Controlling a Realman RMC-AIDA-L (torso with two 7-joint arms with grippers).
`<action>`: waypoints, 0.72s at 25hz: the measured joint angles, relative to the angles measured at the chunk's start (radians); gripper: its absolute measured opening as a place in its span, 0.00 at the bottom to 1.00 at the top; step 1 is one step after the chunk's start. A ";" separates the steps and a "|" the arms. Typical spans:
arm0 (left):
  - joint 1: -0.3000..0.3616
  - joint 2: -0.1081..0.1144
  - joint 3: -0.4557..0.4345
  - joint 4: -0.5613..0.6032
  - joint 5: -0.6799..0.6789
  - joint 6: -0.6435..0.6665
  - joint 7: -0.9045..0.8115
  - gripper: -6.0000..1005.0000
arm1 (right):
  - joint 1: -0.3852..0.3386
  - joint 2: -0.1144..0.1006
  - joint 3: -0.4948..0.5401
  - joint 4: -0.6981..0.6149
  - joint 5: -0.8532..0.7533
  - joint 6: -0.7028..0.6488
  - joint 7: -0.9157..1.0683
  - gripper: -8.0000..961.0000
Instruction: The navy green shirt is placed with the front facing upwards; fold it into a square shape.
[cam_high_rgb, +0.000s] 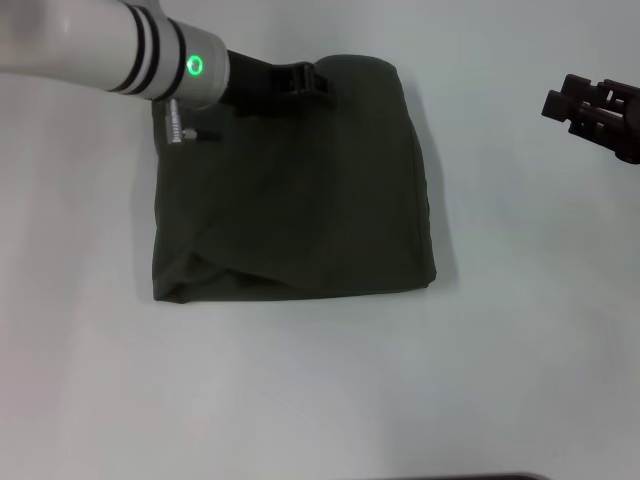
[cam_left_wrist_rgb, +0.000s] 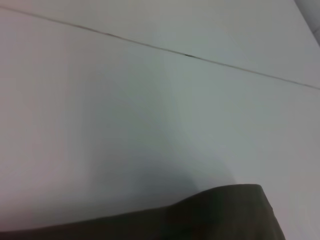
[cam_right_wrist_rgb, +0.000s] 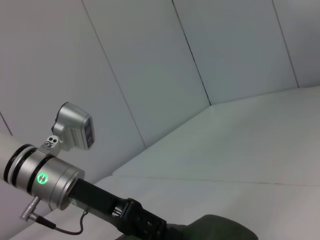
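looking down from the head view, we see the navy green shirt (cam_high_rgb: 295, 185) lying on the white table (cam_high_rgb: 320, 400), already folded into a roughly square bundle with plain dark fabric facing up. the left gripper (cam_high_rgb: 318, 82) sits at the far edge of the bundle, near the middle of that edge, and the fabric there bunches up around the black fingertips. we cannot tell whether its jaws are pinched on the cloth or parted, since their tips blend into the dark fabric. the left wrist view shows only a folded edge of the shirt (cam_left_wrist_rgb: 210, 215) against the bare table (cam_left_wrist_rgb: 150, 110). the right gripper (cam_high_rgb: 585, 108) hangs well apart from the shirt, off to the right of the bundle and above the table; how its jaws stand we cannot tell. from the right wrist view, the left gripper (cam_right_wrist_rgb: 150, 227) meets a raised hump of the shirt (cam_right_wrist_rgb: 220, 230).
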 joint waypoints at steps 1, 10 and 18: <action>-0.005 0.000 0.010 -0.007 -0.001 -0.012 0.000 0.49 | 0.000 0.000 0.000 0.000 0.000 0.001 0.000 0.52; -0.001 0.005 0.029 0.000 0.001 -0.082 -0.026 0.49 | -0.005 0.002 0.001 0.002 0.000 0.001 0.000 0.52; 0.029 0.016 0.012 0.032 0.034 -0.069 -0.057 0.49 | -0.004 0.003 0.000 0.003 0.000 0.001 0.002 0.52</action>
